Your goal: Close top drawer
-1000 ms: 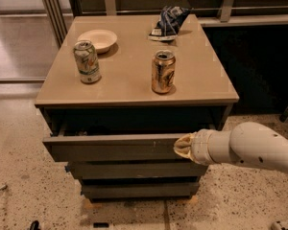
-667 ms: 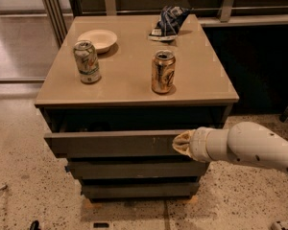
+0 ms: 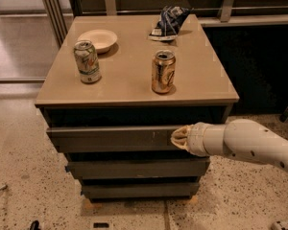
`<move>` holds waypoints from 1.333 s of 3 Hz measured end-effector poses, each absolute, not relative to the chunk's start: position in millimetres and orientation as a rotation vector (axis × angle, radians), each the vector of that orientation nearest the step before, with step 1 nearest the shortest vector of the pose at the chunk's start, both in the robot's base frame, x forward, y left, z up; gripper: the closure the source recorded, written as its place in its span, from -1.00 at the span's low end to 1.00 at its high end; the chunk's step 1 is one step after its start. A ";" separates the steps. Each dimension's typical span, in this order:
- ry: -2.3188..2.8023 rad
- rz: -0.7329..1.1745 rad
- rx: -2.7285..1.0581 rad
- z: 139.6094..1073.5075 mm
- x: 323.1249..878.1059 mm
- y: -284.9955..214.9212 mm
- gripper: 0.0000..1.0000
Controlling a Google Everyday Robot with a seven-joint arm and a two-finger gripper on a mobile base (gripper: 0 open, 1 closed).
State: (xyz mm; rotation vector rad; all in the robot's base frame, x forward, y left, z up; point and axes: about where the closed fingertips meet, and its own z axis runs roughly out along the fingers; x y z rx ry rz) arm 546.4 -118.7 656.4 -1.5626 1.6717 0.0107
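1. Top drawer (image 3: pixel 110 139) sits just under the desk (image 3: pixel 129 83) top, jutting slightly past the lower fronts (image 3: pixel 134 168); it is not yet shut.
2. Gripper (image 3: pixel 179 138) touches its front right of middle; the fingers look drawn together, holding nothing.
3. What is left is probably a short push inward.

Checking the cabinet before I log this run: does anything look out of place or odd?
The top drawer juts out past the two drawer fronts below, dark gap above its panel; the gripper sits against its front, right of middle. A crumpled bag lies near the back. Both cans stand upright.
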 end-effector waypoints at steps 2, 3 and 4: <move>1.669 -0.010 -1.560 657.4 559.2 -118.6 1.00; 1.664 0.059 -1.608 662.5 544.7 -126.3 1.00; 1.668 0.184 -1.682 665.2 512.9 -134.7 1.00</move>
